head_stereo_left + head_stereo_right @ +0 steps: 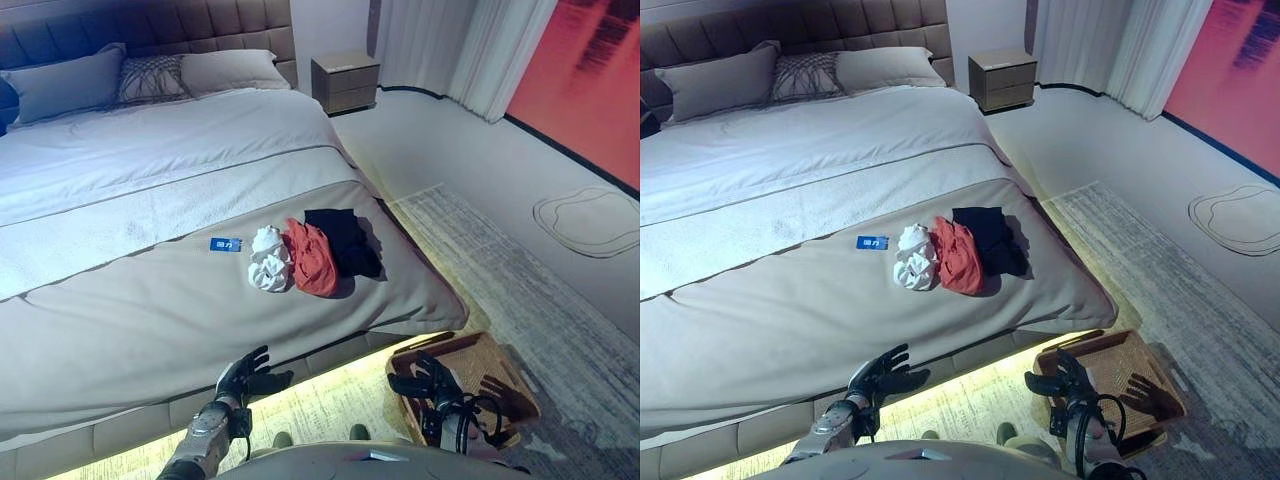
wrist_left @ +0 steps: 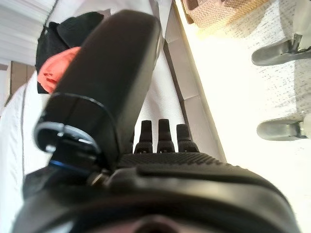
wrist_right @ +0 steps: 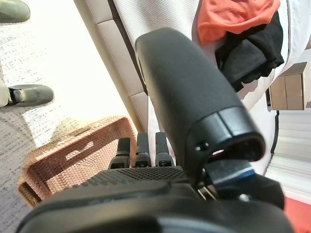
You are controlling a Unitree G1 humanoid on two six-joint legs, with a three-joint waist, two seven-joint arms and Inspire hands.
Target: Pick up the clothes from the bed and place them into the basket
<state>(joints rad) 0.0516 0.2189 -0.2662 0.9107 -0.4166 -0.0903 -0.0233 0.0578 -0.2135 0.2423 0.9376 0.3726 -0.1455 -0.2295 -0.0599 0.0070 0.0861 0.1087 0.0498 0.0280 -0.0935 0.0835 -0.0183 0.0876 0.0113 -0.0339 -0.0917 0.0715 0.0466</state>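
Left eye view shows nothing moved yet: white (image 1: 269, 259), red (image 1: 312, 257) and black clothes (image 1: 345, 240) lie on the bed (image 1: 120, 300) at my twelve o'clock. My left hand (image 1: 243, 375) and right hand (image 1: 432, 380) hang spread and empty, and the basket (image 1: 497, 372) at two o'clock holds nothing.

headboard (image 1: 150, 30): dark, tufted, behind grey pillows (image 1: 60, 82) | nightstand (image 1: 345, 82): wooden, beside the bed's head | curtains (image 1: 460, 50): pale, reaching the floor | wall (image 1: 590, 80): red, at right | rug (image 1: 500, 260): grey, alongside the bed | light strip (image 1: 330, 385): warm glow beneath the bed frame | floor (image 1: 450, 140): pale grey
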